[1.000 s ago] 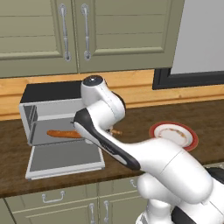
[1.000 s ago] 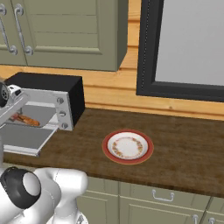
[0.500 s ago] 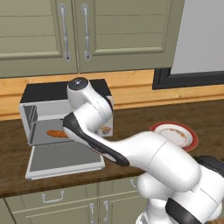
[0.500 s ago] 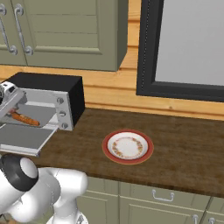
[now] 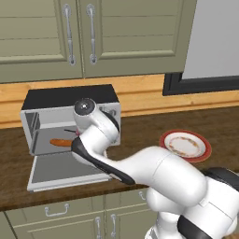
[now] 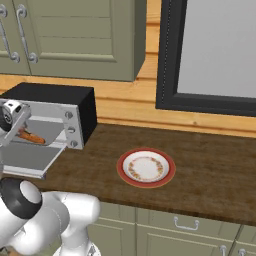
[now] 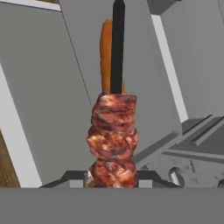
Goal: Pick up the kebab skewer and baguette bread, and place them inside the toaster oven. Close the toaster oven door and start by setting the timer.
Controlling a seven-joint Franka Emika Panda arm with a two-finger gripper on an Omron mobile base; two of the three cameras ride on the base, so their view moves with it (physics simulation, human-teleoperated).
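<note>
Two food items sit at the toaster oven (image 5: 70,126), which I take as the landmark and read from its left side across. Inside its open cavity, toward the left, the baguette bread (image 5: 59,142) lies flat and lengthwise on the floor of the oven. In front of the cavity the toaster oven door (image 5: 60,170) hangs fully down, level with the counter (image 5: 140,135). Just right of the loaf, at the mouth of the oven, the gripper (image 7: 113,177) is pinching the kebab skewer (image 7: 113,144) by its meat end, jaws pressed against the reddish-brown chunks. The skewer's dark stick (image 7: 117,48) points onward into the oven, running alongside the orange-brown loaf (whether the two touch I cannot tell). From the right base view the loaf (image 6: 31,136) shows as an orange streak within the cavity, behind the white hand. Further right of the oven, well apart from it on the dark wood counter, stands a red-rimmed plate (image 5: 186,145). Above the oven hang green cabinet doors (image 5: 93,37).
</note>
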